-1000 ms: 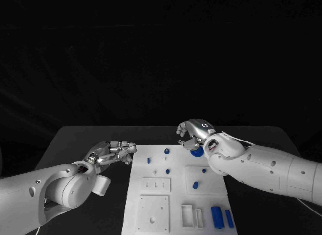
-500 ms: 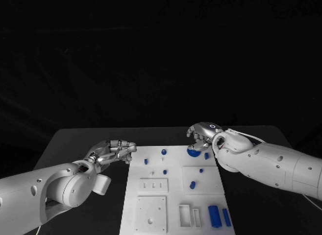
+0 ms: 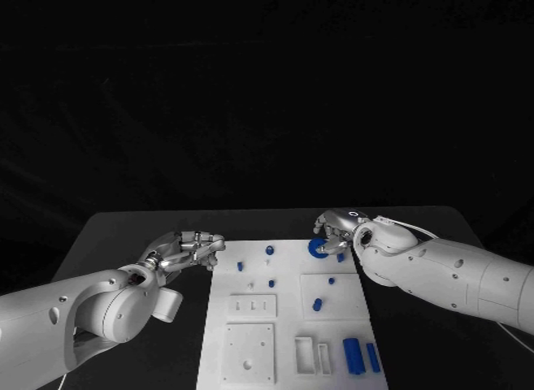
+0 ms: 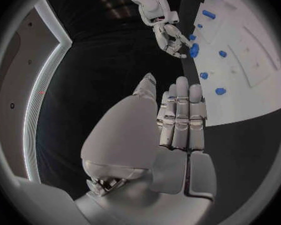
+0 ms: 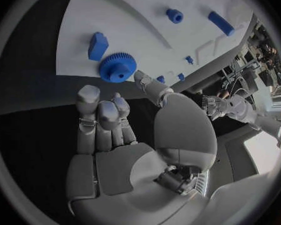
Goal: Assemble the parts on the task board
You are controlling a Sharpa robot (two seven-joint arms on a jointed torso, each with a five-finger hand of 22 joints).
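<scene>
On the task board's (image 3: 293, 325) far edge we log one blue gear (image 5: 118, 67), our right hand (image 3: 335, 231) empty beside it, fingers apart; our left hand (image 3: 187, 249) partly open, empty.

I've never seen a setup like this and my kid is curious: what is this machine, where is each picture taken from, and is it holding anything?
It is a robot with two white arms, each ending in a silver robot hand. One picture looks down from its head at a black table; the two round ones come from cameras at its wrists. On the table lies a white task board carrying small blue parts. The right robot hand is at the board's far edge, next to a blue gear; the gear lies free on the board, not gripped. The left robot hand hangs beside the board's left edge, fingers slightly bent, holding nothing.
</scene>
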